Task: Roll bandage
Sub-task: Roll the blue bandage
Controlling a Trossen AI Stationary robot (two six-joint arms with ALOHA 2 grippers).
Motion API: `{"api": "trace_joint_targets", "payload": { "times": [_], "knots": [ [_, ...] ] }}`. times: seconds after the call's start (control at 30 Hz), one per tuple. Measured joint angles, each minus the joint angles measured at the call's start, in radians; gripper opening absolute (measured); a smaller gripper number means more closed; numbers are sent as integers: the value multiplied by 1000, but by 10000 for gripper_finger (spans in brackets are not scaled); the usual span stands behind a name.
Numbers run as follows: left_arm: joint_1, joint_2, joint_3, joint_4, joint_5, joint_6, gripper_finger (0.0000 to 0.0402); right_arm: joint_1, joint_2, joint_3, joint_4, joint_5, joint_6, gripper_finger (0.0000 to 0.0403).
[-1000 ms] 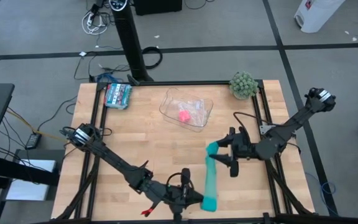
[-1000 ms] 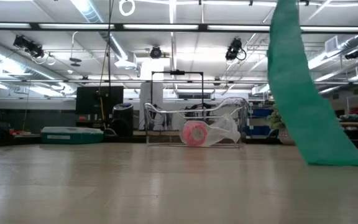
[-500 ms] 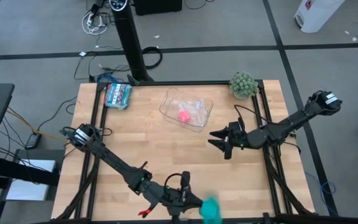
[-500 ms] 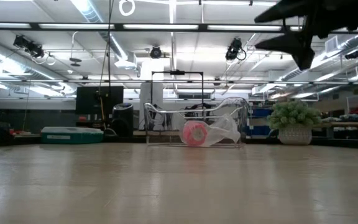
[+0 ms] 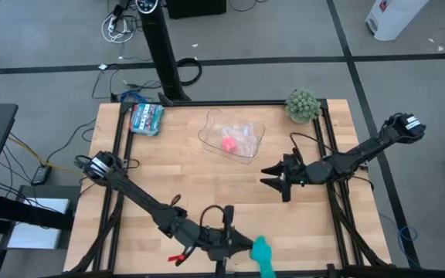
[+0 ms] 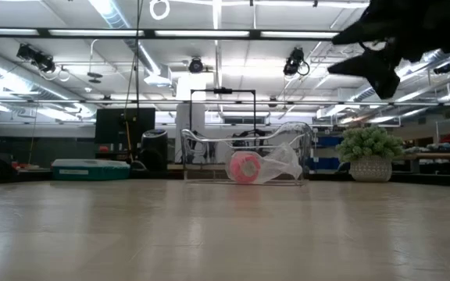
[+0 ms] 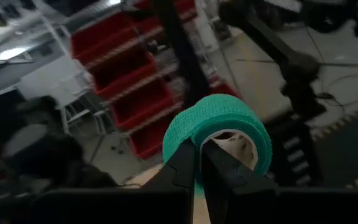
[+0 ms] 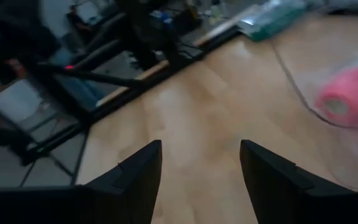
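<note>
Gripping bandage [image 7: 219,127]: left gripper [image 7: 199,163] pinched shut on roll wall, one finger inside core, one outside; roll compact, teal, held at near table [image 5: 168,177] edge, front centre. Right gripper [image 5: 275,177] hovered empty above table mid-right, fingers apart. Risks (judgement): pinch covered thin wall only, so roll could slip or drop off table edge; loose tail end, if unsecured, could unwind layers. Pink roll [image 5: 228,144] sat in clear tray [image 5: 255,141], well apart.
</note>
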Motion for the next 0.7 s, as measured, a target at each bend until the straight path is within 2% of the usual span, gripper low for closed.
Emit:
{"api": "trace_joint_targets", "payload": {
  "times": [0.2,0.33,0.43,0.53,0.7],
  "knots": [
    [45,-99,0,-9,-30,-6,24,63,-64,26,57,6,-203,197],
    [88,-160,0,-25,-36,-60,24,135,-80,53,114,53,-327,192],
    [120,-197,1,-31,-38,-101,24,196,-75,85,121,116,-408,191],
    [146,-206,2,-32,-84,-101,24,253,-45,117,132,206,-479,191],
    [192,-205,1,-25,-113,-102,24,309,64,187,135,408,-615,191]
  ]
}}
